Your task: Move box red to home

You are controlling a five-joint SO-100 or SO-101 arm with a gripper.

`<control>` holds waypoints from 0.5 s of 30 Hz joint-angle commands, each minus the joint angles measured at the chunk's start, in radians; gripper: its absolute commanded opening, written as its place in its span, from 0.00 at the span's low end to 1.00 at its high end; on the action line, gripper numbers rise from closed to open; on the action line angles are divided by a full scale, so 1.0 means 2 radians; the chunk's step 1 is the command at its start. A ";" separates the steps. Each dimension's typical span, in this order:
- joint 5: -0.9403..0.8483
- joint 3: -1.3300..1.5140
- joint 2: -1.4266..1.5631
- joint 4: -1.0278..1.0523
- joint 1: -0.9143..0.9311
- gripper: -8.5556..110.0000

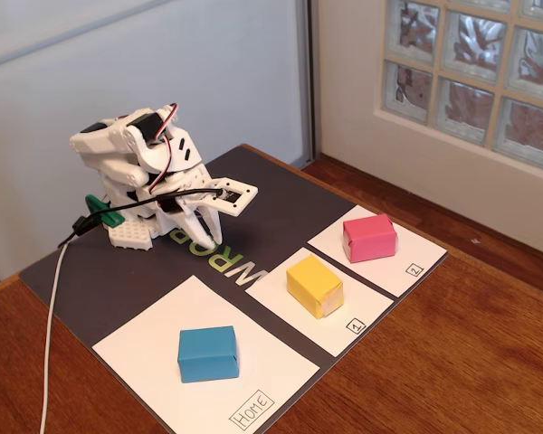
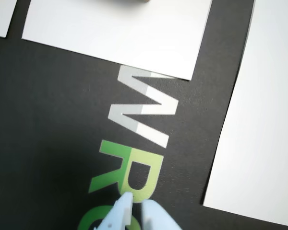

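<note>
The red box (image 1: 369, 237) is a small pinkish-red wrapped block on the far right white sheet labelled 2 (image 1: 400, 258). Home (image 1: 145, 334) is the largest white sheet at the front left, labelled at its near corner; a blue block (image 1: 207, 353) stands on it. My gripper (image 1: 208, 237) is folded down at the back left, tips just above the dark mat's green letters, well apart from the red box. In the wrist view the gripper (image 2: 136, 201) shows two pale fingertips close together with nothing between them. Home's edge (image 2: 259, 120) fills the right of that view. The red box is out of the wrist view.
A yellow block (image 1: 314, 285) sits on the middle sheet labelled 1 (image 1: 344, 330), between home and the red box. The dark mat (image 1: 100, 280) lies on a wooden table. A white cable (image 1: 52, 334) runs off the front left. A wall and glass-block window stand behind.
</note>
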 commanded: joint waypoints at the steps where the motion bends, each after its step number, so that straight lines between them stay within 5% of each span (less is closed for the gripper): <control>1: 0.005 0.014 0.026 -0.002 -0.011 0.07; 6: 0.031 -0.028 -0.008 -0.026 -0.018 0.07; 15: -0.002 -0.271 -0.313 -0.088 -0.012 0.07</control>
